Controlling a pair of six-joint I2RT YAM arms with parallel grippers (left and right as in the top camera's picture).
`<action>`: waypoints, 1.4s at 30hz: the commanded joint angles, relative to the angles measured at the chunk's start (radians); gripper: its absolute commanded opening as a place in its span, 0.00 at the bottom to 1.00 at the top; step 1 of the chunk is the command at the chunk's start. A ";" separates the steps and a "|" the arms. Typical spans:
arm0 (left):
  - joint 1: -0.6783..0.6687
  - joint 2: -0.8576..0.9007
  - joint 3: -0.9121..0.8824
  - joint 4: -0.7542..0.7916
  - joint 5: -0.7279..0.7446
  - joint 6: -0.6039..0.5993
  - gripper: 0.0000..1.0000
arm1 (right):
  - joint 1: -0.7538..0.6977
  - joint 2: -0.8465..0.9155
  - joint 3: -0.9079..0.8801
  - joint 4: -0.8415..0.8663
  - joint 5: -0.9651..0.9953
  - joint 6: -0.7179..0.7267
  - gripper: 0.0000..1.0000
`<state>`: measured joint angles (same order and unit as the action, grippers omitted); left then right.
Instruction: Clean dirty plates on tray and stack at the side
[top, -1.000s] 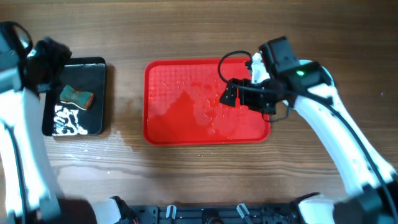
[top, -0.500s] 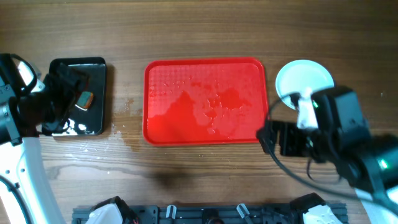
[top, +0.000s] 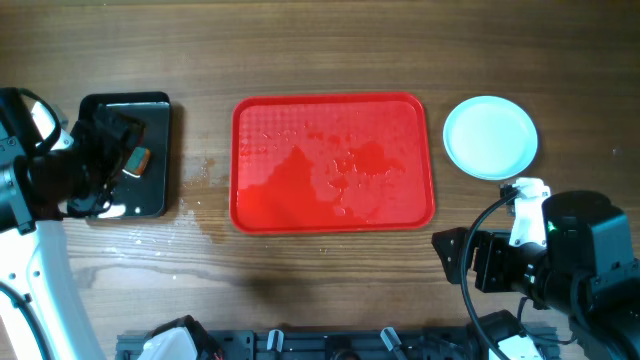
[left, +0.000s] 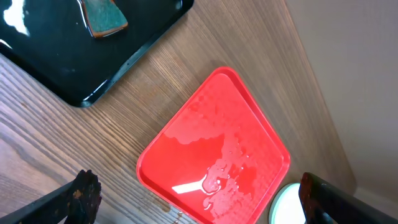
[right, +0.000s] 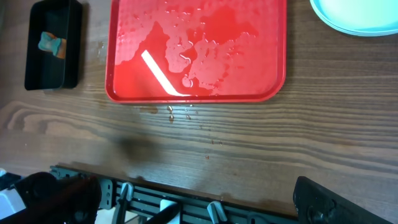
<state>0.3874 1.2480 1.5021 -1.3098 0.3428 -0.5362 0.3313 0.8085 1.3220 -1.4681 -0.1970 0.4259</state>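
**Change since earlier views.** The right arm, a second ago over the right end of the large red rectangular plastic tray (top: 300, 130), has withdrawn to the near edge of the wooden bench (top: 320, 50). This has uncovered the round pale mint-white plates (top: 490, 137). The left arm has moved in over the small glossy black tray (top: 150, 100), partly covering the teal-and-orange sponge (left: 102, 17).

**End effectors.** The left end effector (top: 112, 168) and the right end effector (top: 452, 262) both stand with fingers spread wide and hold nothing.

**Location of task items.**
- The plates sit on the bench just beside the red tray's right end, apart from its rim.
- From above they show as a single disc, so the number stacked cannot be told.
- The red tray carries no plates, only a film of water and droplets.

**Handling assessment.**
- The plates appear stiff and shallow, and probably light.
- If they are as wet as the tray, they are likely to be slippery.
- A drop could chip them if they are ceramic; the material cannot be confirmed.
- The best hold is judged to be at the raised rim, one finger over the lip and one under it.
- The low profile leaves little room beneath the bottom plate.
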 joint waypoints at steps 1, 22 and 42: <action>0.001 -0.004 0.003 -0.001 0.016 -0.002 1.00 | 0.003 0.002 -0.002 0.005 0.022 0.003 1.00; 0.001 -0.004 0.003 -0.001 0.016 -0.002 1.00 | -0.080 -0.151 -0.119 0.268 0.130 -0.094 1.00; 0.001 -0.004 0.003 -0.001 0.016 -0.002 1.00 | -0.328 -0.805 -1.085 1.309 0.066 -0.221 1.00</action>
<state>0.3874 1.2480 1.5021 -1.3109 0.3435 -0.5362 0.0219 0.0250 0.3157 -0.2382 -0.1120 0.2279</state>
